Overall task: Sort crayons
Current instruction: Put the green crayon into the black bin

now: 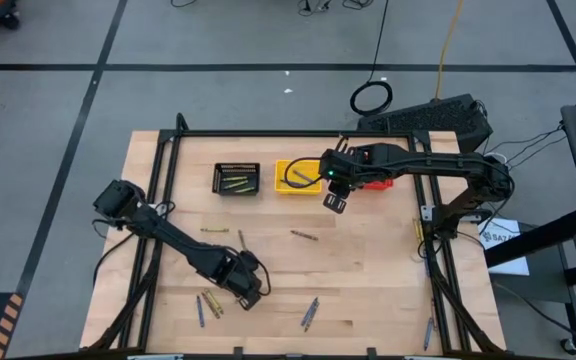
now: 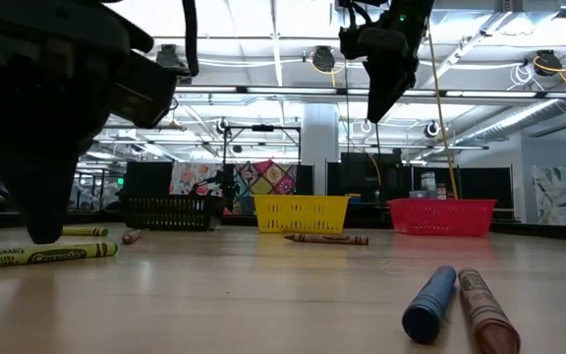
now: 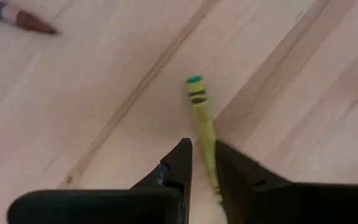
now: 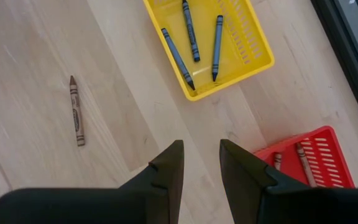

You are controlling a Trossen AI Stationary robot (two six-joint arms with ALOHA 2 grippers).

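My left gripper [image 1: 251,292] is down at the table near the front edge, its fingers [image 3: 204,152] part open just above an olive-yellow crayon [image 3: 201,112]. My right gripper [image 1: 333,203] hangs open and empty above the table [image 4: 202,155], just in front of the yellow basket [image 4: 253,62] and the red basket [image 4: 328,162]. The yellow basket holds three blue crayons [image 4: 194,37]. The red basket holds brownish-red ones [image 4: 302,160]. The black basket [image 1: 236,180] holds olive-yellow ones. A brownish-red crayon [image 4: 76,112] lies flat on the table at mid-table. My left gripper has the olive-yellow crayon under its two fingers, not yet gripped; they are over the part near its close end [image 3: 211,163]. The fingers come from above and are not yet closed on it. The crayon's greenish far end [image 3: 194,81] sticks out ahead of the fingers, on the wood.
Loose crayons lie on the table: an olive-yellow and a blue one [image 1: 208,303] left of my left gripper, a blue and brownish-red pair [image 1: 310,313] near the front, an olive-yellow one [image 1: 215,230] farther back. A black frame [image 1: 168,150] borders the work area.
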